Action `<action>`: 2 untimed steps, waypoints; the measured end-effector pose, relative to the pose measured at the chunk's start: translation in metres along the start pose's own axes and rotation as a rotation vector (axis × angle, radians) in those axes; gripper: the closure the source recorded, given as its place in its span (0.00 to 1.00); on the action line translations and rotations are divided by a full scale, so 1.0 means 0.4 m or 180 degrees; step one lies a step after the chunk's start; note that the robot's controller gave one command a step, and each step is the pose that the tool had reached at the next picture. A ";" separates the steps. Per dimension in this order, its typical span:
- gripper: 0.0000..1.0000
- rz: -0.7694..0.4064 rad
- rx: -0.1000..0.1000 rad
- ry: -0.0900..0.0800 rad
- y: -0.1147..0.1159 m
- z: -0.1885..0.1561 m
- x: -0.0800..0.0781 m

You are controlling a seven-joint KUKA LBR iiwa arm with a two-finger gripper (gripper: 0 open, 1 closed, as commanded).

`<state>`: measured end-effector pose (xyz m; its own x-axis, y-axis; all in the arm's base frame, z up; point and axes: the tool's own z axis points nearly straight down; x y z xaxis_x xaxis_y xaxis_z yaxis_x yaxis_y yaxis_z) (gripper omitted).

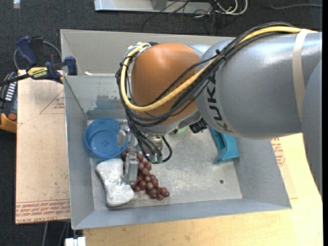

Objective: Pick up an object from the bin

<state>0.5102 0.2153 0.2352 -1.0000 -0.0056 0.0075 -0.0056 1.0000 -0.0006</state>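
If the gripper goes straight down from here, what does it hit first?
Probably the left edge of the dark red grape bunch, close beside the white lumpy thing; depth is unclear.

Reaching in from the right of the frame with a thick grey arm (266, 81) across the upper right; capped at the wrist by a rounded orange cover (161, 73) near centre; looped round with black and yellow cables (154, 106); pointing downward beneath that cover with the jaws, left of centre, low in the frame.
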 end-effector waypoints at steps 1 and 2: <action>0.00 0.0020 -0.0005 -0.0025 -0.004 -0.012 -0.005; 0.00 0.0364 -0.0013 -0.0029 -0.038 0.342 0.021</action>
<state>0.5008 0.1998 0.0986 -0.9941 0.1087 -0.0013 0.1087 0.9941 0.0033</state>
